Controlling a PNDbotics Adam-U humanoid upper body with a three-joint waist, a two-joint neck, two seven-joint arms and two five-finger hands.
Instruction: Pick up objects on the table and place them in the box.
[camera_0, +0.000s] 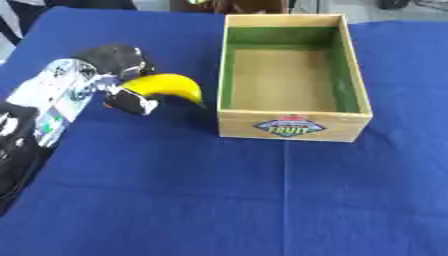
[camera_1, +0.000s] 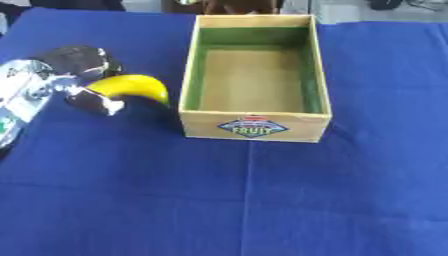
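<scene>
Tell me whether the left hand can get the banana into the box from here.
Probably yes: the left hand is curled round the banana just left of the open, empty box, nothing between.

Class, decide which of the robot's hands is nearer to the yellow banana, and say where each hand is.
Left. The left hand is curled round the banana, just left of the wooden box. The right hand shows in neither view.

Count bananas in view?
1. The banana is in the left hand, fingers curled round it, just left of the wooden box. The box interior shows none; nothing else on the blue cloth.
</scene>
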